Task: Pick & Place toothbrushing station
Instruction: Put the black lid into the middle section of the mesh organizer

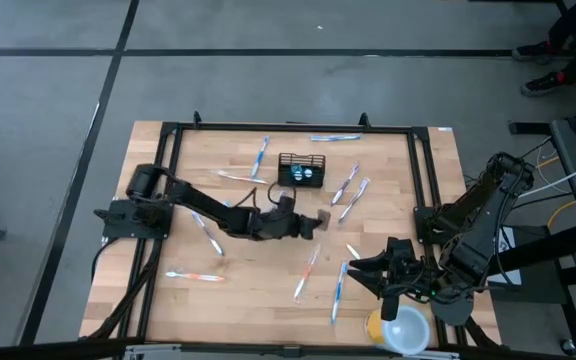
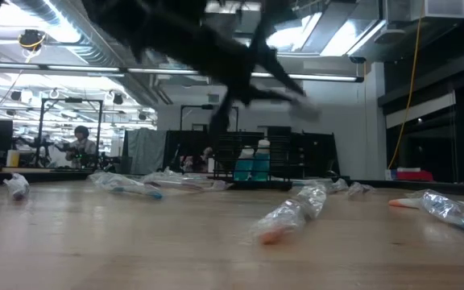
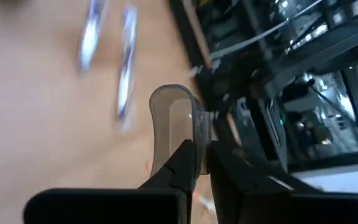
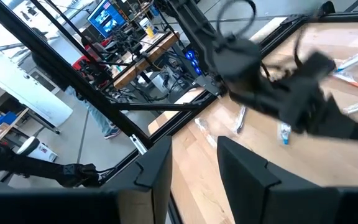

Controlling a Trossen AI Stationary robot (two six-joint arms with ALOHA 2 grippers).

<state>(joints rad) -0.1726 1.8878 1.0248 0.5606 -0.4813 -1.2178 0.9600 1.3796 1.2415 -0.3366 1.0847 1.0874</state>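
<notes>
**A:** Starting on the left of the worktop (image 1: 258, 300), a wrapped toothbrush (image 1: 196, 275) lies alone near the front corner. A second one (image 1: 206, 232) sits slantwise under the left arm.

**B:** That arm reaches in toward the middle, and the left end effector (image 1: 313, 222) hangs above the wood. How do the fingers stand?

**A:** Clenched. In the left wrist view they're pinched almost together on a clear rounded piece (image 3: 174, 121) that stands up past the tips. I can't tell what it is.

**B:** And the toothbrushing station (image 1: 301, 168)?

**A:** It's just behind that end effector, toward the back middle of the worktop. It stands upright, black mesh with something blue inside, and nothing is touching it. In the low view it's far back behind the wrapped brushes.

**B:** What else is around it?

**A:** A brush (image 1: 259, 157) lies to its left, and a pair (image 1: 349, 190) lies side by side to its right. Two more (image 1: 323, 282) lie near the front.

**B:** And over on the right?

**A:** The right end effector (image 1: 358, 273) is raised at the front right, pointing toward the middle. It's released, fingers apart with nothing between them, which the right wrist view confirms (image 4: 194, 149).

**B:** Anything beside it?

**A:** The yellow cup (image 1: 400, 328) and a pale bowl, right at the front edge just beside that arm.
</notes>
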